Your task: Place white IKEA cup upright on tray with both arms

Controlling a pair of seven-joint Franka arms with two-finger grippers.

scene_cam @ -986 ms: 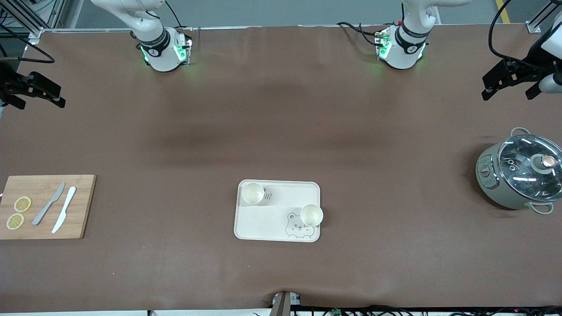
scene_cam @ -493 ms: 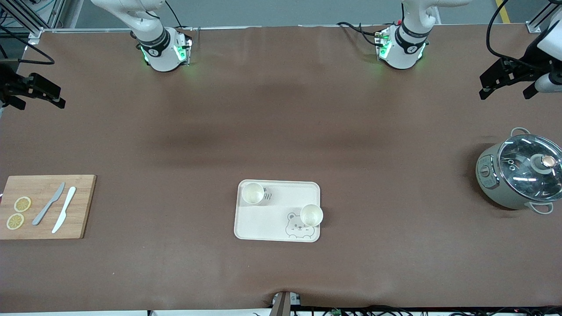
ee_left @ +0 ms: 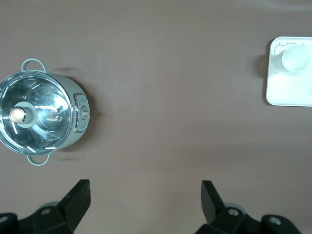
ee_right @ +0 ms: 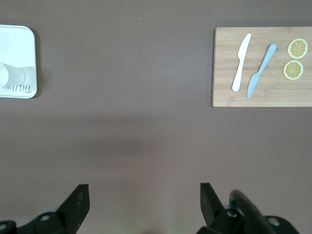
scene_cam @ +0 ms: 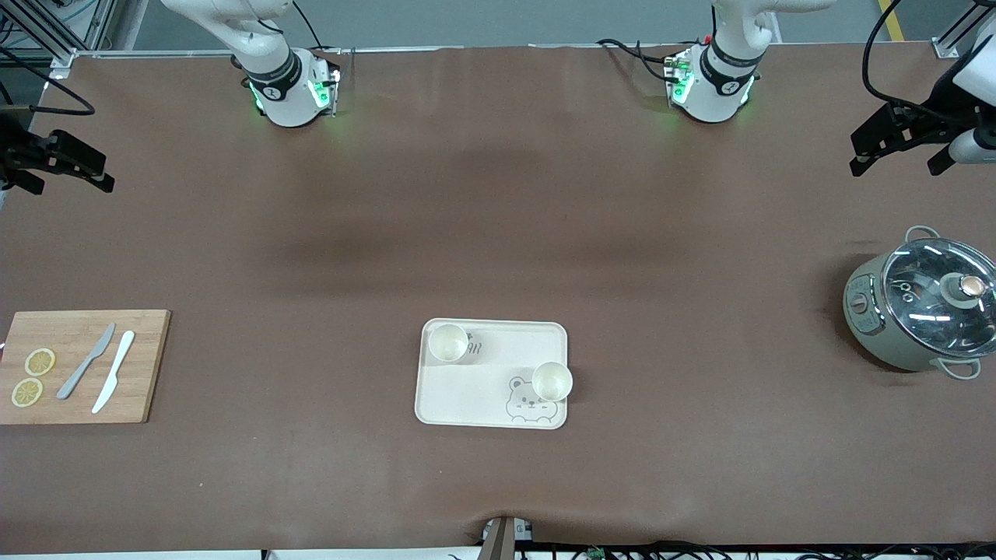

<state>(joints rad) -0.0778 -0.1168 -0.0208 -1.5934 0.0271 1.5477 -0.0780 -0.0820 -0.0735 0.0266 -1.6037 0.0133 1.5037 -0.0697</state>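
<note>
Landmark: tray (scene_cam: 492, 400).

Right gripper (scene_cam: 66, 162) hung over table edge well apart from tray, toward right arm's end, fingers spread wide, empty.

Two white cups (scene_cam: 448, 343) (scene_cam: 552, 381) stood upright on tray.

Left gripper (scene_cam: 895, 140) hung wide, empty, toward left arm's end.

Judgement: placement looked done; best both arms kept clear of tray.

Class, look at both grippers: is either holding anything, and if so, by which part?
Nothing is held. The left gripper is open over bare table near the pot; the right gripper is open up near the cutting board. Both cups stand upright on the tray.
</note>
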